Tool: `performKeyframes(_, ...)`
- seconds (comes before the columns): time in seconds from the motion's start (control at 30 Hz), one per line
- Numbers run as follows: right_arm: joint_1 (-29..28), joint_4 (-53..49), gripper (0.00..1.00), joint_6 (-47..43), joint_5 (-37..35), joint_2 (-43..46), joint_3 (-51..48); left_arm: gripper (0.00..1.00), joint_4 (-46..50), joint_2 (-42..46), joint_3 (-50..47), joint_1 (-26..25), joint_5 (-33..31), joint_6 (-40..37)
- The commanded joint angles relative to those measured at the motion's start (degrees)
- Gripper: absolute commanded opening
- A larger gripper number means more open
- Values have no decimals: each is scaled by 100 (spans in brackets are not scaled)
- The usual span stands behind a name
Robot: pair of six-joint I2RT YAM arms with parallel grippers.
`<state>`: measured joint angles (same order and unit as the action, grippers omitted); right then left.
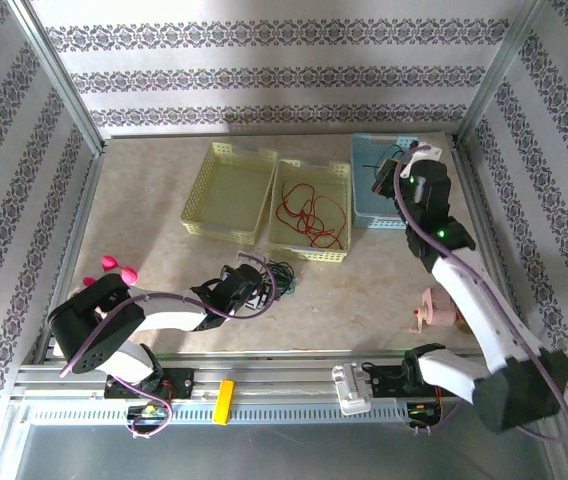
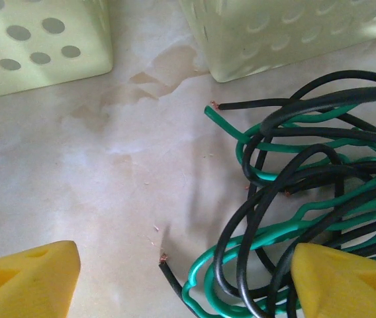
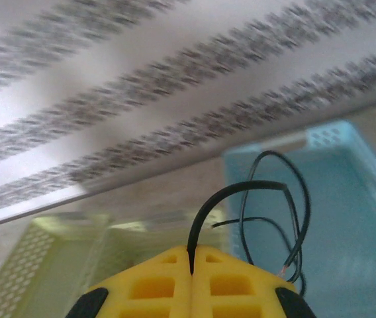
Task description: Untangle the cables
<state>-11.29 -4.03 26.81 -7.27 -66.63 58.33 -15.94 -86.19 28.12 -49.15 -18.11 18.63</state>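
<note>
Top external view: a tangle of thin green and black wires (image 1: 282, 277) is lying on the mottled beige table (image 1: 164, 300), near the front, as a small clump with no clear long axis; the left gripper (image 1: 260, 285) is hanging just beside it. A thin red wire (image 1: 309, 215) is lying in loose squiggly loops inside the middle pale yellow perforated plastic basket (image 1: 311, 166), its spread running along the basket's length. The right gripper (image 1: 386, 178) is reaching over the light blue perforated plastic basket (image 1: 357, 195) at the far right. Left wrist view: the left gripper (image 2: 185, 285) is standing wide apart and holding nothing, one yellow finger (image 2: 26, 278) on bare table, the other overlapping the tangle (image 2: 287, 192); the wires are looping over each other, one green cut end pointing up-left, one black end with bare copper pointing toward the gap between the fingers. Right wrist view, blurred: the right gripper (image 3: 191, 271) is pressing fully together on a thin black wire (image 3: 241, 187), which is rising from the seam, arching right, then dropping in a tall loop above the blue basket (image 3: 347, 218).
</note>
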Motion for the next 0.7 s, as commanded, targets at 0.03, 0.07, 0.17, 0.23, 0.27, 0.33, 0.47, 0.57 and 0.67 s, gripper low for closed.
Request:
performKeyframes(0.03, 641, -116, 0, 472, 346, -1022, 435, 86, 291, 150, 61, -119, 48, -96)
performKeyframes(0.07, 729, -203, 0, 524, 386, -1251, 532, 86, 309, 191, 62, -121, 42, -88)
performKeyframes(0.17, 895, -264, 7, 626, 591, -1805, 601, 88, 324, 340, 33, -121, 52, -71)
performKeyframes(0.23, 914, -260, 29, 651, 730, -1941, 508, 90, 346, 443, -4, -122, 27, -48)
performKeyframes(0.27, 897, -261, 34, 671, 785, -1943, 440, 91, 342, 490, -24, -117, 1, -36)
performKeyframes(0.33, 828, -207, 40, 712, 783, -1801, 210, 94, 315, 601, -85, -121, -65, 4)
performKeyframes(0.47, 522, -250, 44, 473, 384, -1281, -235, 98, 122, 822, -246, -117, -186, 44)
performKeyframes(0.57, 37, -388, 44, 255, 347, -792, -551, 99, 15, 948, -323, -113, -316, 107)
performKeyframes(0.67, -715, -464, 44, -95, 1019, -483, -865, 99, -99, 1038, -411, -113, -518, 254)
